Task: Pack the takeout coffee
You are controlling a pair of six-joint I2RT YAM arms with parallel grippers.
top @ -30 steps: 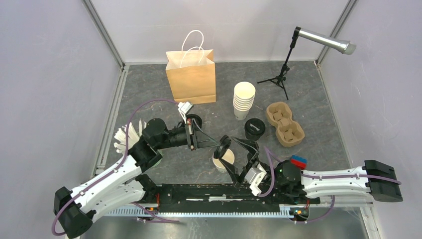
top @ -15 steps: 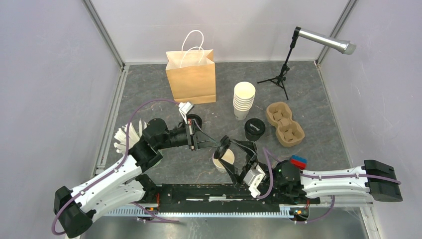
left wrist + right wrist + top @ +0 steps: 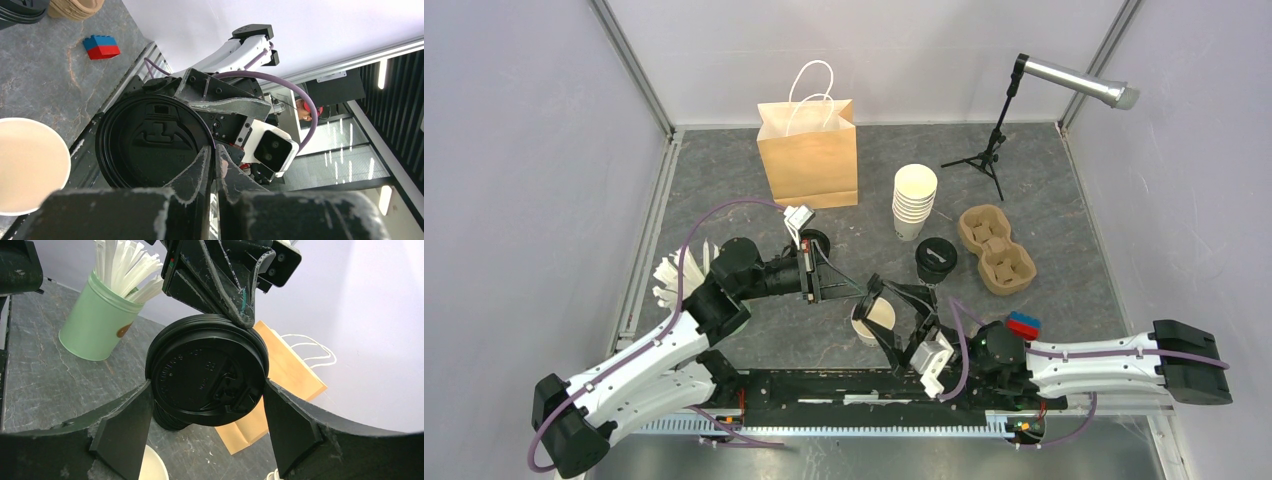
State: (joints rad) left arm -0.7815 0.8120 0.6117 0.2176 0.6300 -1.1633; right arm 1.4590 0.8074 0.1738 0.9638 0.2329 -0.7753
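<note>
My left gripper point(image 3: 216, 150) is shut on the rim of a round black lid point(image 3: 150, 145), which it holds on edge in the air. This lid point(image 3: 871, 297) hangs just over an open, lidless cream cup point(image 3: 876, 318) that stands on the table near the front. My right gripper point(image 3: 207, 385) has closed on the same lid point(image 3: 207, 370), with a finger against the rim on each side. The cup's rim shows at the bottom of the right wrist view point(image 3: 150, 465) and at the left of the left wrist view point(image 3: 25, 165). A lidded takeout coffee is out of view.
A brown paper bag point(image 3: 809, 155) stands at the back. To its right are a stack of lidless cups point(image 3: 913, 200), a pile of black lids point(image 3: 936, 258) and a pulp carrier point(image 3: 996, 248). A green tin of white sticks point(image 3: 679, 275) is left; a tripod point(image 3: 984, 150) back right.
The right gripper's jaws have narrowed onto the lid and the arm has crept slightly left. The left gripper still holds the lid in the same place.
</note>
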